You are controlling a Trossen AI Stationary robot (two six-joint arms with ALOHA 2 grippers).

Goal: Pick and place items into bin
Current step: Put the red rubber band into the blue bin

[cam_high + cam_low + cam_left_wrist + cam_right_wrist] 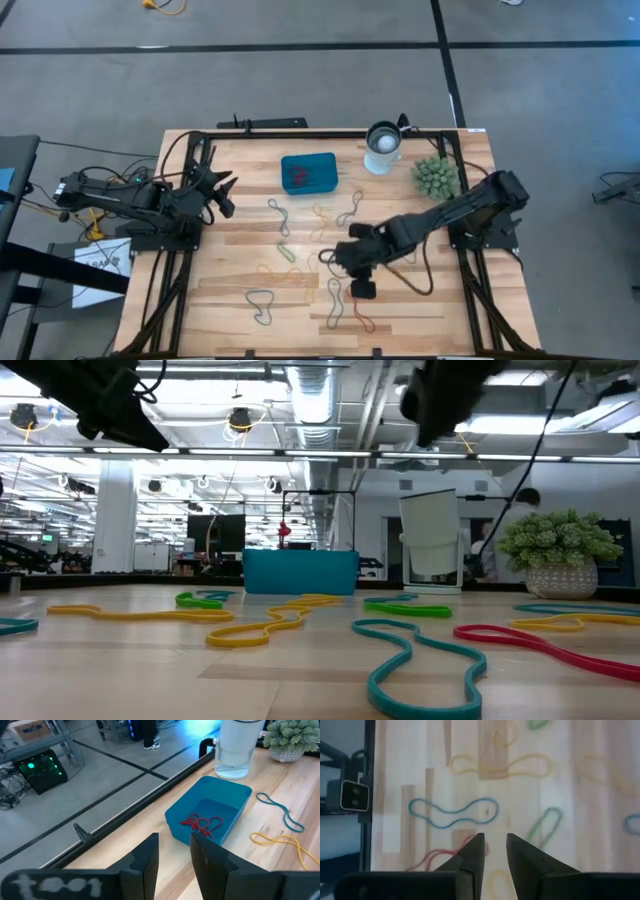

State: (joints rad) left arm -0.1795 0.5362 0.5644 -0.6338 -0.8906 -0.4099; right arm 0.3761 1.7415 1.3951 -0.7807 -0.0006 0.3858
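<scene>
Overhead, a wooden desk (230,250) carries scattered rubber bands and a small blue bin (309,172) near the middle of its far edge. A few red bands (201,824) already lie inside the bin. The right gripper (361,283) hangs above the near-right part of the desk, its fingers (472,851) a little apart and holding nothing. Directly under those fingers, just toward the near edge, lies a red band (363,315), with a grey band (334,304) alongside it; both run lengthwise from far edge to near edge. In the right wrist view the red band's end (440,856) shows just beside the finger tips, slightly off to one side, so the gap looks not quite centred on it. A teal band (454,812) lies a little ahead of the fingers, stretched crosswise to them. The left gripper (222,192) waits near the desk's left edge, fingers slightly apart and empty, pointing toward the bin. The right arm is clearly the nearer one to the red band, which would likely be picked next
</scene>
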